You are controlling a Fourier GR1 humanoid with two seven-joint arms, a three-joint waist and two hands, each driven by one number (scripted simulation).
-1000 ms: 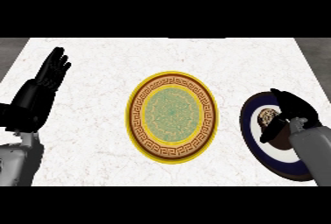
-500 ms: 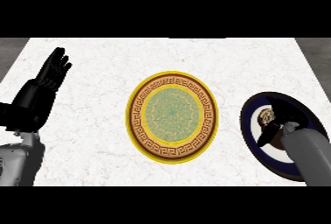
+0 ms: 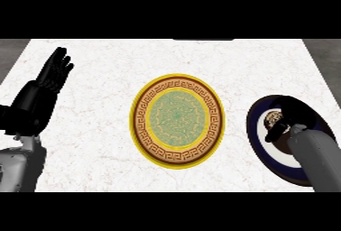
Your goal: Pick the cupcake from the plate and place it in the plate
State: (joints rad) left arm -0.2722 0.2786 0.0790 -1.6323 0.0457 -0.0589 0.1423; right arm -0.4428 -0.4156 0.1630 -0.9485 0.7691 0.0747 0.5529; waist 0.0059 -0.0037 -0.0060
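Note:
A small cupcake (image 3: 271,119) with a pale patterned top sits on the dark blue plate (image 3: 254,135) with a white ring at the right. My right hand (image 3: 295,118) lies over that plate, with its fingers and thumb curled round the cupcake and hiding most of it. The cupcake still rests on the blue plate. A larger plate (image 3: 177,121) with a yellow rim, a brown key-pattern band and a green centre lies in the middle of the counter with nothing on it. My left hand (image 3: 48,84) rests open at the far left, fingers up.
The white marble counter (image 3: 106,149) runs across the whole view, with bare stretches between the two plates and around the left hand. Its far edge meets a grey floor at the upper corners.
My right hand has shifted slightly left over the blue plate and its fingers have curled closer round the cupcake. The left hand and the plates have not moved.

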